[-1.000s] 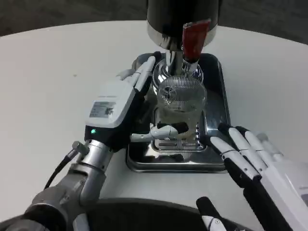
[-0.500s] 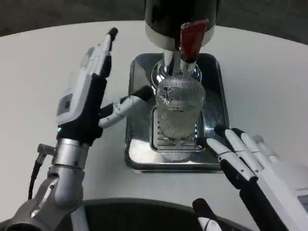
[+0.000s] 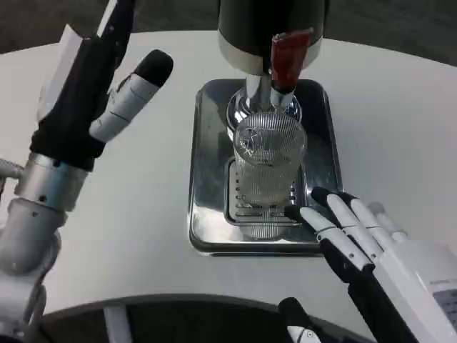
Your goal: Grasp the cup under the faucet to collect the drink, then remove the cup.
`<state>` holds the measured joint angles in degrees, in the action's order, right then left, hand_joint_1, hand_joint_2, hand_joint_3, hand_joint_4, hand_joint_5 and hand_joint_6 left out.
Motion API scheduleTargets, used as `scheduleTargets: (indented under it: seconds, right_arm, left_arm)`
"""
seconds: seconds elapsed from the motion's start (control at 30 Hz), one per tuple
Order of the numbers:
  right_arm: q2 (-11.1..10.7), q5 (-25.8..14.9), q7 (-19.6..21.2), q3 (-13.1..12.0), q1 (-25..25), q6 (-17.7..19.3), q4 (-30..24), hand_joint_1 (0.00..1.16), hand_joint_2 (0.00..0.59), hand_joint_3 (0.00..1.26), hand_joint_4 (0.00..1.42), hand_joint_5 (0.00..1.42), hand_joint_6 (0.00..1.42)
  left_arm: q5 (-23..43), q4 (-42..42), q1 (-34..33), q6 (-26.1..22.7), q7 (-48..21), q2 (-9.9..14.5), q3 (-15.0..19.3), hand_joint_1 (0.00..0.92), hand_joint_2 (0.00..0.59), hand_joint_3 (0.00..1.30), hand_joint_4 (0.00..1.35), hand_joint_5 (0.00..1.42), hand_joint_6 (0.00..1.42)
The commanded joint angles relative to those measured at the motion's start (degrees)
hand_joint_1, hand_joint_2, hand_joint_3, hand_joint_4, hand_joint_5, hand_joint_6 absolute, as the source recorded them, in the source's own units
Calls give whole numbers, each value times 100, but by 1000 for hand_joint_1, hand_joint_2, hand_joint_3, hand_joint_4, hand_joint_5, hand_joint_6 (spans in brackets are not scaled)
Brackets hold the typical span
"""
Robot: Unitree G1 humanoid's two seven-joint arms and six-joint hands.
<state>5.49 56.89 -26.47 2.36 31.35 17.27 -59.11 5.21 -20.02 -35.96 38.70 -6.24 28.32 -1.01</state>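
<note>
A ribbed clear glass cup (image 3: pixel 270 158) stands upright on the drip grille of the steel tray (image 3: pixel 207 179), right under the dispenser's faucet with its red lever (image 3: pixel 288 57). My left hand (image 3: pixel 89 86) is raised high at the left, well away from the cup, fingers spread and holding nothing. My right hand (image 3: pixel 357 239) hovers well above the table at the front right with its fingers stretched toward the cup's base; the fingertips (image 3: pixel 303 213) reach over the tray's front right part, just short of the glass. It holds nothing.
The black and chrome dispenser body (image 3: pixel 270 25) rises behind the cup at the top edge. Round white table (image 3: pixel 143 207) spreads to both sides of the tray. A dark rim runs along the bottom edge of the picture.
My left hand has let go of the cup and swung up and away to the left. My right hand has stayed where it was. The cup stays under the faucet.
</note>
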Motion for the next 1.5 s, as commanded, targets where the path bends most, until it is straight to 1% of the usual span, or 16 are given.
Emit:
scheduleTargets:
  seconds: [0.03, 0.07, 0.1, 0.2, 0.4, 0.5, 0.57, 0.63, 0.87, 1.0, 1.07, 1.27, 1.5]
  right_arm:
    - [222, 73, 107, 104, 33, -106, -89, 421, 449, 117, 0, 0, 0]
    - [215, 88, 114, 122, 30, -119, -89, 421, 449, 116, 0, 0, 0]
    - [161, 120, 135, 139, 34, -128, -89, 421, 449, 116, 0, 0, 0]
    - [-6, 182, 155, 152, 90, -213, -79, 421, 449, 111, 0, 0, 0]
    - [-112, 206, 228, 187, 217, -306, -88, 421, 449, 102, 0, 0, 0]
    - [-125, 216, 279, 221, 262, -329, -89, 421, 449, 99, 0, 0, 0]
    - [-129, 220, 311, 231, 278, -346, -89, 421, 449, 98, 0, 0, 0]
    - [-131, 222, 333, 241, 285, -364, -89, 421, 449, 97, 0, 0, 0]
    - [-153, 275, 370, 336, 256, -460, -88, 421, 449, 96, 0, 0, 0]
    - [-147, 302, 405, 349, 235, -529, -89, 421, 449, 96, 0, 0, 0]
    - [-151, 304, 403, 345, 218, -563, -89, 421, 449, 96, 0, 0, 0]
    - [-196, 310, 385, 371, 146, -665, -61, 421, 449, 96, 0, 0, 0]
    - [-238, 317, 384, 414, 42, -760, -5, 422, 449, 96, 8, 0, 0]
  left_arm:
    - [1468, 582, 7, -911, -1401, 128, 305, 0, 113, 0, 0, 0, 0]
    - [1839, 618, -82, -1197, -1779, 137, 369, 0, 107, 0, 0, 0, 0]
    - [2089, 647, -146, -1414, -2066, 142, 430, 0, 105, 0, 0, 0, 0]
    - [2636, 734, -384, -2077, -2770, 168, 591, 0, 95, 0, 0, 10, 4]
    - [2967, 1047, -814, -3071, -3442, 210, 788, 0, 77, 0, 0, 15, 12]
    - [3095, 1034, -1099, -3557, -3756, 196, 805, 0, 73, 0, 0, 0, 0]
    - [3077, 935, -1263, -3762, -3917, 187, 787, 0, 71, 0, 0, 0, 0]
    - [2950, 758, -1418, -3841, -4070, 152, 759, 0, 68, 0, 0, 0, 0]
    - [2523, -168, -2025, -3667, -4520, -196, 621, 0, 64, 0, 0, 4, 0]
    - [2176, -494, -2140, -3527, -4806, -337, 391, 0, 63, 0, 0, 7, 0]
    - [2064, -574, -2151, -3473, -4895, -402, 329, 0, 63, 0, 0, 8, 0]
    - [1948, -522, -2087, -3415, -5020, -590, 359, 0, 61, 0, 0, 10, 0]
    - [1786, -650, -2083, -3364, -5032, -656, 378, 0, 60, 0, 0, 11, 0]
